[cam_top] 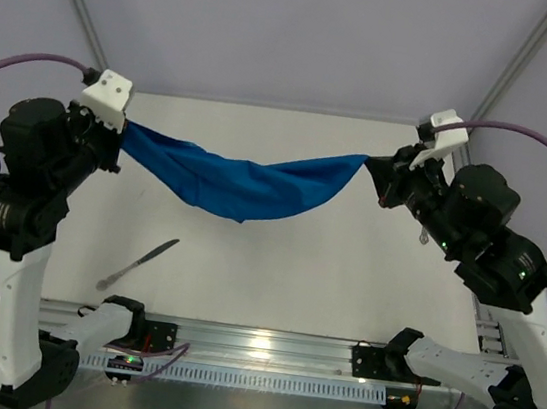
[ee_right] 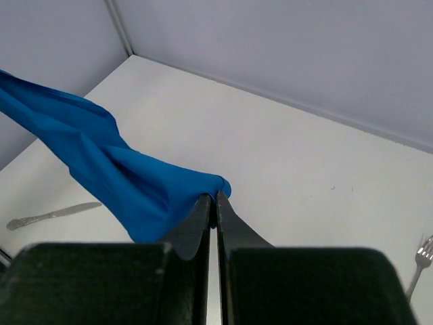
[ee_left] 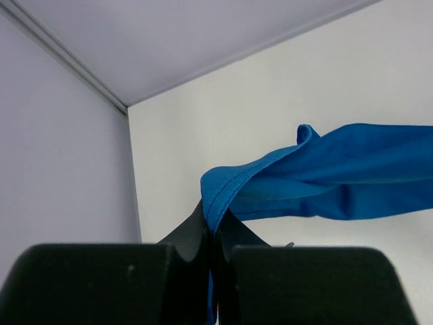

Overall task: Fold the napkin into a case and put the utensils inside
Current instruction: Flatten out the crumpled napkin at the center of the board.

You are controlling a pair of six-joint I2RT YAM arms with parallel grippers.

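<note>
White desk (cam_top: 274,275) is seen from above, the napkin (cam_top: 240,188) stretched in the air over its far half between both arms. The knife (cam_top: 140,261) lies by the front left edge; the fork (ee_right: 421,259) is shown clearly only in the right wrist view, near the right edge. Each pair of jaws is clamped on a napkin end.

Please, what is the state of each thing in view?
napkin: unfolded, hanging and sagging between the two arms
left gripper: jaws shut on napkin
right gripper: jaws shut on napkin
knife: lying on table, untouched
fork: lying on table, untouched
</note>
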